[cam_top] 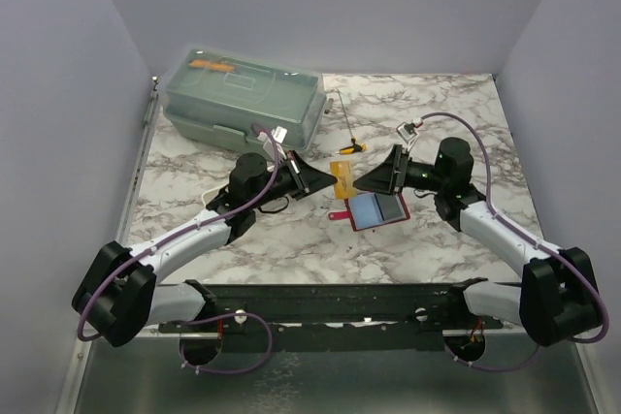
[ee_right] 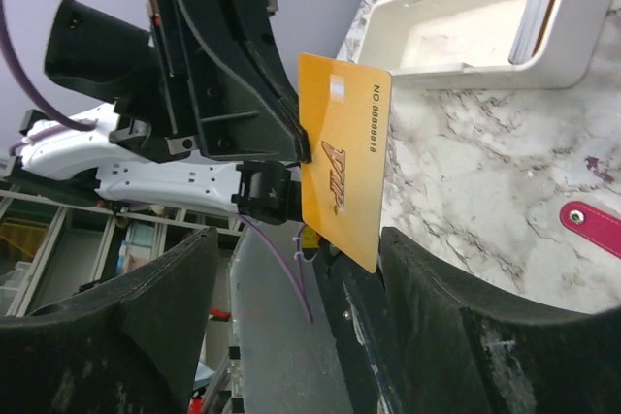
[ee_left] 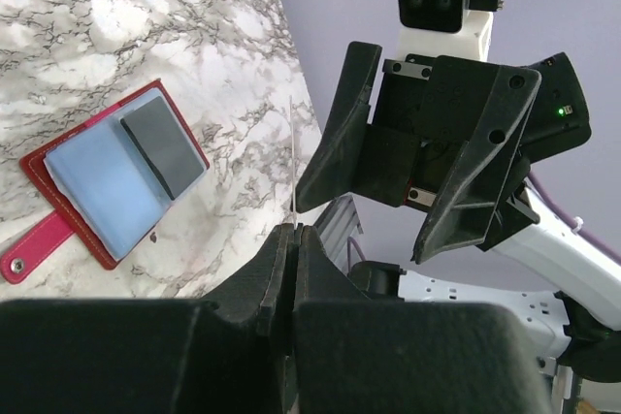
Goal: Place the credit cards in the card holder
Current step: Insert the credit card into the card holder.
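Two lilac walls (cam_top: pixel 58 94) flank the marble table (cam_top: pixel 291 244); left gripper (ee_left: pixel 294 232) clenches an orange card (ee_right: pixel 344 162), right gripper (cam_top: pixel 367 182) released.

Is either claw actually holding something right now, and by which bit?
Yes: the left gripper pinches a flat orange plastic card by one long edge. The right gripper stands open around it, not gripping.

Orange card (ee_right: pixel 344 157), clamped in left pincer (ee_left: pixel 294 235) — glossy smooth plastic. Pincer fingers (ee_left: pixel 277 278): matt black plastic, faintly ridged. Card holder (ee_left: pixel 37 249) beside pincer — red, stitched, leather-like. Table (ee_left: pixel 146 26) beneath: polished marble pattern.
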